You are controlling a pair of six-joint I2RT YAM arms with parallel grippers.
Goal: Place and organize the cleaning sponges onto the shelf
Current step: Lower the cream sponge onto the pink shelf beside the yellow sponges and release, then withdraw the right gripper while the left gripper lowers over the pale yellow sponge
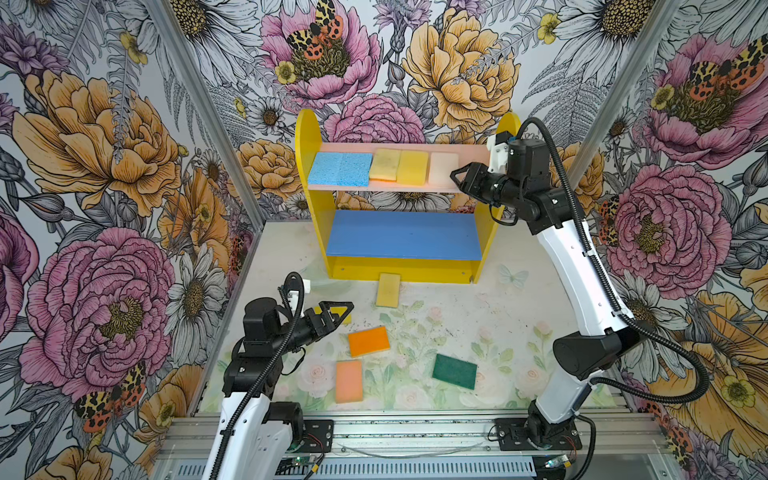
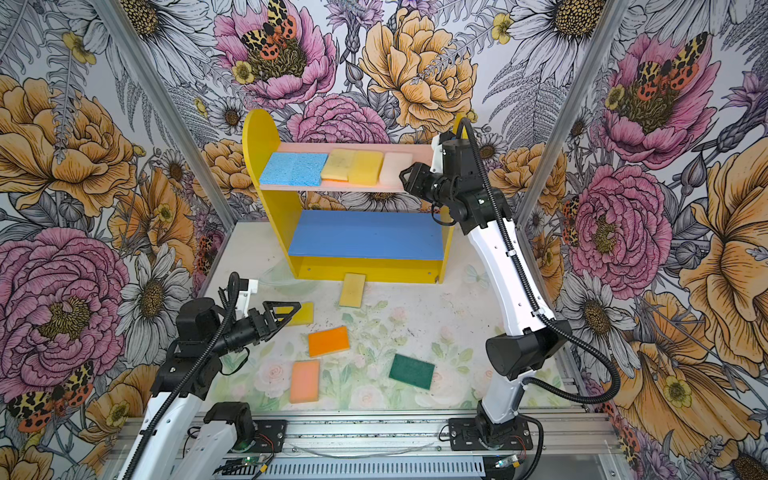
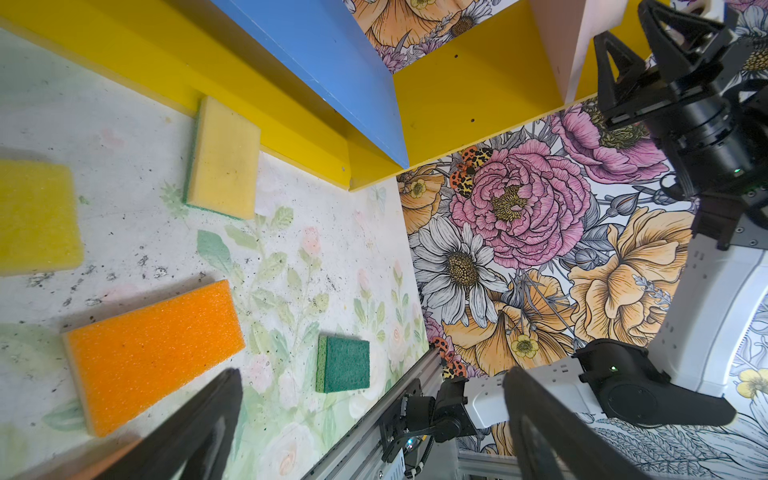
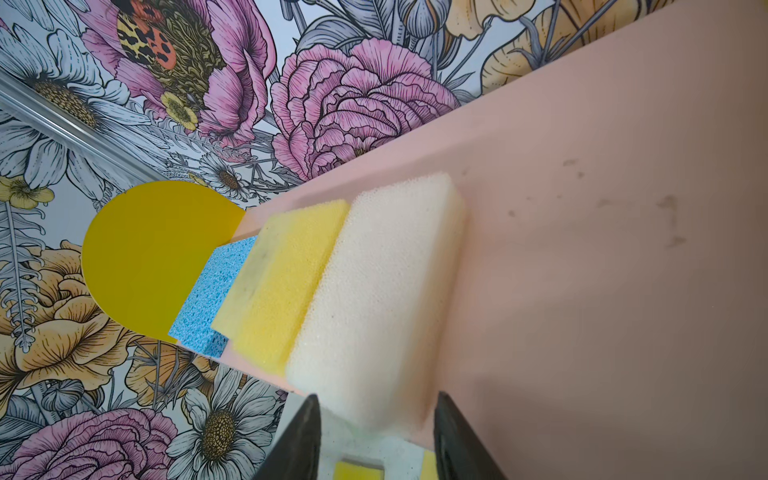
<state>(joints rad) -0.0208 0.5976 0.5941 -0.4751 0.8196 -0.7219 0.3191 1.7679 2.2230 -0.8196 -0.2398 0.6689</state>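
On the pink upper board (image 1: pixel 349 148) of the shelf (image 1: pixel 309 137), five cleaning sponges lie flat in one row: two light blue sponges (image 1: pixel 340 168) touching each other at the left end, then a pale yellow sponge (image 1: pixel 385 165), a deeper yellow sponge (image 1: pixel 412 167) and a cream sponge (image 1: pixel 442 166) near the right end. The right gripper (image 1: pixel 456 179) is at the front edge of this board, just at the cream sponge. In the right wrist view its fingers stand moderately apart, with the near end of the cream sponge between them; the sponge lies on the board, and I cannot tell if a finger touches it. The blue lower board (image 1: pixel 403 235) carries no sponge. On the counter (image 1: pixel 478 316) in front of the shelf are five more sponges. A yellow sponge with a green backing (image 1: pixel 388 290) lies with one short end against the yellow base of the shelf. A bright yellow sponge (image 2: pixel 304 313) is partly hidden under the left gripper (image 1: pixel 343 316), which hovers above it with the fingers spread wide and holding nothing. Near it, toward the front, lies an orange sponge (image 1: pixel 368 340), and a peach sponge (image 1: pixel 349 381) is close to the front edge. A dark green sponge (image 1: pixel 454 371) lies well apart from these, more to the right side.
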